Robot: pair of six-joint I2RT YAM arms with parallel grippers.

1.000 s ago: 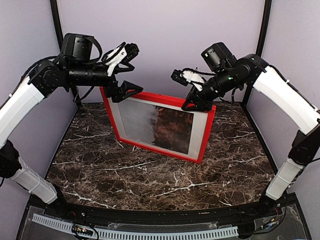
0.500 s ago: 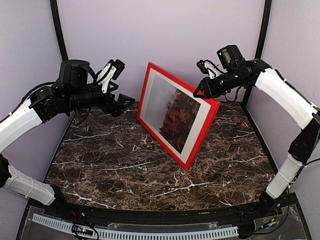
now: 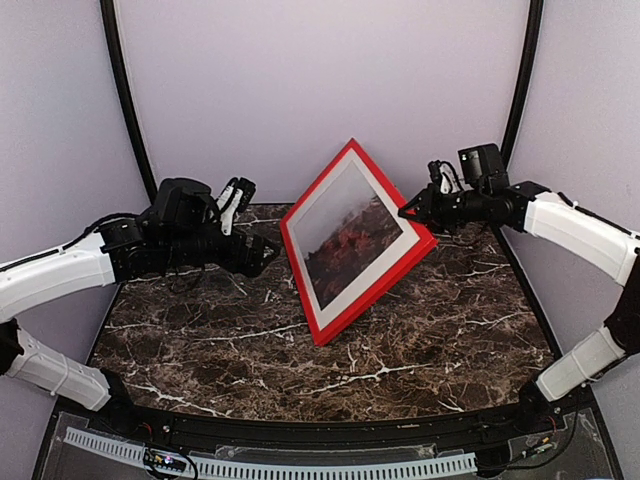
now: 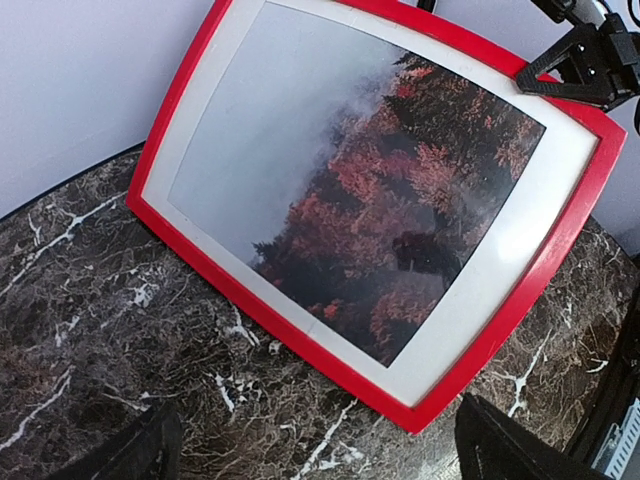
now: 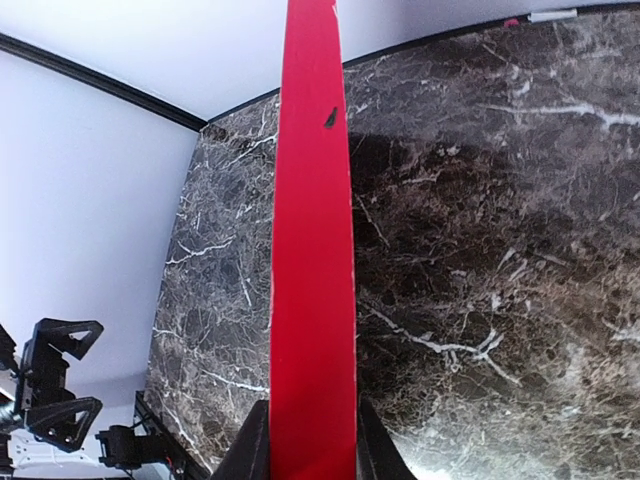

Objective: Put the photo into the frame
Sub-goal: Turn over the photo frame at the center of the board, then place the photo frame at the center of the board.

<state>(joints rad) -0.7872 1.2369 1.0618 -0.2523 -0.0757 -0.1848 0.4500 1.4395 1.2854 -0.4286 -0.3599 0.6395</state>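
Two grippers, top view: right gripper [image 3: 412, 212] pinches the frame [image 3: 301, 280] at its right corner, so we hold it tilted in the air; left gripper [image 3: 262, 255] gapes, apart from it. Left wrist: the photo [image 4: 380, 200] sits inside, facing our open jaws. Right wrist: red edge wedged between jaws.

The photo [image 3: 345, 232] in the frame [image 3: 322, 330], the frame held above the table [image 3: 200, 340], between left tool [image 3: 262, 255] and right tool [image 3: 408, 212].

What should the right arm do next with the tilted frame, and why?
Probably lower the frame flat onto the table: it hangs tilted in the air, only the right pincer grips it, the left pincer is open and apart, and the photo already sits inside.
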